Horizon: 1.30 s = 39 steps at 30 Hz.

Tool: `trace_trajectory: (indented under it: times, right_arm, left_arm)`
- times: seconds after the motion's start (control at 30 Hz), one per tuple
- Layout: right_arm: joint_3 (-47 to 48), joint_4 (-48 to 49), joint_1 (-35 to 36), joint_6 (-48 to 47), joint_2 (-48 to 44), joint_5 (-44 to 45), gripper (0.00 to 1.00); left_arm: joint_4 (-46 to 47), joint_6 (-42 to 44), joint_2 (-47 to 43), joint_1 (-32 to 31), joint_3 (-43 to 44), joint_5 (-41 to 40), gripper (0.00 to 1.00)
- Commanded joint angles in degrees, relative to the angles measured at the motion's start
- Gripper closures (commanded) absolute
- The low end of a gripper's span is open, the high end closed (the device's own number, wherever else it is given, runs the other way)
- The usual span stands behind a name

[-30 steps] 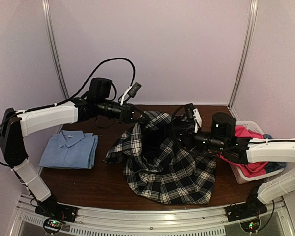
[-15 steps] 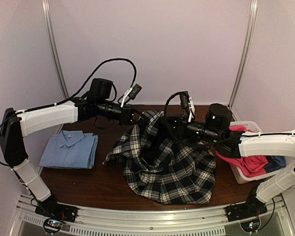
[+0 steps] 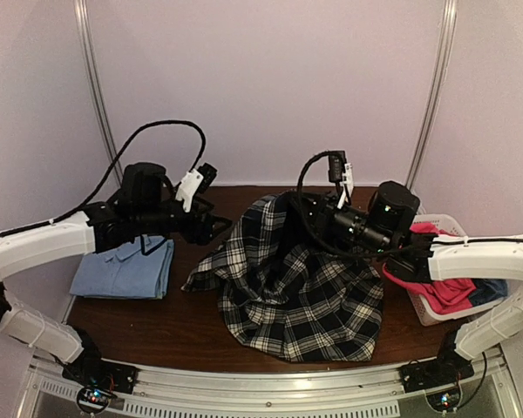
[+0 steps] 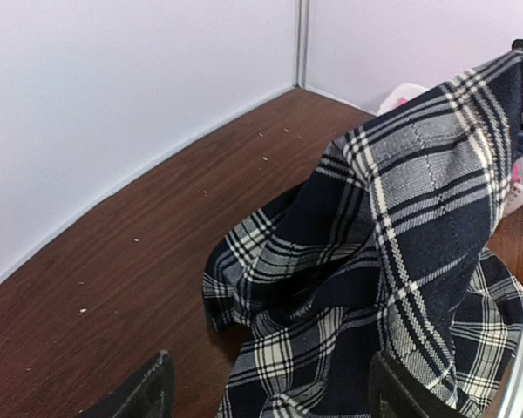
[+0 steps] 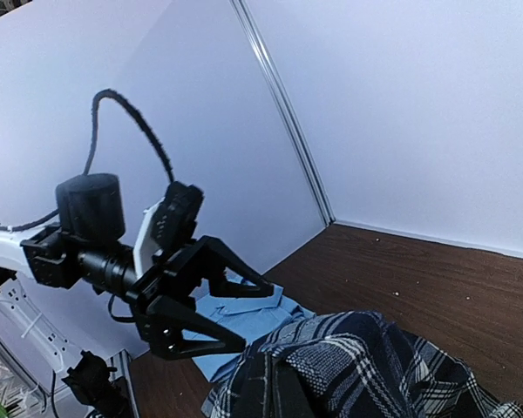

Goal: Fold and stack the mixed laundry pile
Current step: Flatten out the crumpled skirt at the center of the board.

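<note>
while the right claw (image 3: 288,207) pinches the plaid shirt (image 3: 296,296) up off the counter (image 3: 192,324), the left claw (image 3: 216,228) hangs spread wide.

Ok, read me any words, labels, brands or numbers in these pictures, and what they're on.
None can be read.
The plaid shirt, the light blue shirt and the white basket show no label or print.
The white tab by the right arm's wrist is too small to tell.

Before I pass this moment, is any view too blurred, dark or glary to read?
Top external: soft, grainy, evenly lit; the black-and-white plaid cloth shirt reads, its lifted fold dark. Left wrist: weave sharp, pale wall nearly washed out. Right wrist: tilted; the left pincer crisp, nearest cloth blurred.
</note>
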Motion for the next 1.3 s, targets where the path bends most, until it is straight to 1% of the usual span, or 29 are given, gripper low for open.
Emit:
trace_trajectory:
  times: [0.0, 0.1, 0.2, 0.27, 0.33, 0.37, 0.43, 0.47, 0.53, 0.57, 0.6, 0.63, 0.7, 0.73, 0.77, 0.8, 0.83, 0.93, 0.97, 1.0, 1.03, 1.1, 1.17, 1.27]
  right_arm:
    - [4.87, 4.65, 2.42, -0.72, 1.69, 12.08, 1.00]
    - [7.26, 6.24, 3.58, -0.55, 4.33, 17.12, 1.00]
    - [10.33, 6.15, 5.45, -2.63, 6.56, 21.83, 1.00]
    - [11.55, 5.88, 6.22, -3.49, 7.43, 25.22, 1.00]
    - [12.21, 5.86, 6.26, -4.42, 7.46, 27.83, 1.00]
    - [12.54, 5.87, 6.26, -5.12, 7.30, 28.78, 1.00]
    - [13.15, 5.72, 6.25, -6.49, 7.01, 30.03, 1.00]
    - [13.61, 5.61, 6.26, -7.25, 6.98, 30.11, 1.00]
    - [14.90, 4.60, 6.26, -7.96, 7.00, 29.82, 1.00]
    - [15.44, 4.40, 6.27, -8.03, 7.00, 29.37, 1.00]
    - [16.10, 3.67, 6.26, -7.83, 7.06, 28.63, 1.00]
    - [16.62, 3.04, 6.26, -7.59, 7.11, 28.07, 1.00]
    - [17.15, 2.05, 6.26, -6.61, 7.04, 27.65, 1.00]
    - [16.84, 2.17, 6.26, -6.22, 6.70, 27.03, 1.00]
    - [16.25, 2.81, 6.34, -5.67, 6.21, 26.13, 1.00]
    - [15.76, 3.12, 6.37, -5.13, 5.60, 24.93, 1.00]
    - [15.70, 2.15, 6.35, -4.73, 5.05, 24.15, 1.00]
    - [14.92, 0.44, 6.35, -3.56, 3.09, 21.92, 1.00]
    - [14.28, -0.01, 6.35, -3.03, 2.33, 21.48, 1.00]
    - [13.64, -0.78, 6.36, -2.58, 1.61, 20.86, 1.00]
    - [13.09, -1.84, 6.27, -2.26, 0.70, 20.52, 1.00]
    - [11.09, -3.32, 6.26, -1.60, -0.50, 20.15, 1.00]
    - [8.47, -3.68, 6.26, -0.22, -1.36, 18.93, 1.00]
    - [3.91, -3.19, 6.30, 5.01, -0.95, 12.68, 1.00]
  left_arm:
    - [12.43, -3.74, -9.20, -5.57, -7.67, -21.16, 0.22]
    - [14.83, -6.63, -9.32, -10.38, -10.90, -29.16, 0.21]
    - [15.49, -6.36, -8.72, -14.35, -10.93, -39.15, 0.18]
    - [16.36, -7.50, -10.19, -15.02, -11.19, -41.82, 0.17]
    - [19.24, -6.65, -11.46, -15.05, -12.44, -36.85, 0.17]
    - [19.08, -6.85, -11.06, -15.06, -12.15, -33.46, 0.17]
    - [16.62, -6.81, -8.91, -15.04, -10.57, -26.96, 0.16]
    - [16.38, -6.24, -7.95, -15.07, -10.37, -22.41, 0.16]
    - [17.47, -6.15, -6.32, -15.04, -10.76, -14.80, 0.14]
    - [18.01, -7.07, -5.06, -15.03, -10.59, -12.22, 0.13]
    - [17.56, -7.57, -3.62, -15.07, -9.95, -10.85, 0.13]
    - [16.73, -8.57, -1.95, -15.08, -8.84, -11.24, 0.12]
    - [16.66, -10.03, 0.62, -15.00, -7.68, -14.14, 0.11]
    - [15.65, -11.19, 1.99, -14.46, -6.46, -16.49, 0.14]
    - [14.92, -12.80, 2.96, -13.21, -6.14, -17.32, 0.19]
    - [15.08, -14.73, 3.38, -11.28, -6.82, -16.69, 0.28]
    - [17.43, -17.06, 2.87, -9.08, -8.84, -14.13, 0.37]
    - [30.27, -21.89, 2.22, -1.27, -15.88, -0.51, 0.78]
    - [31.48, -22.01, 2.61, 0.73, -16.25, 2.36, 0.90]
    - [30.61, -21.06, 3.12, 2.03, -15.72, 4.14, 0.97]
    - [27.89, -19.22, 3.55, 2.77, -14.78, 5.10, 1.00]
    - [21.79, -14.96, 4.30, 2.85, -12.23, 4.33, 1.00]
    - [17.43, -12.54, 5.06, 3.10, -10.69, 1.49, 1.00]
    - [13.32, -11.95, 6.94, 4.28, -9.19, -1.55, 1.00]
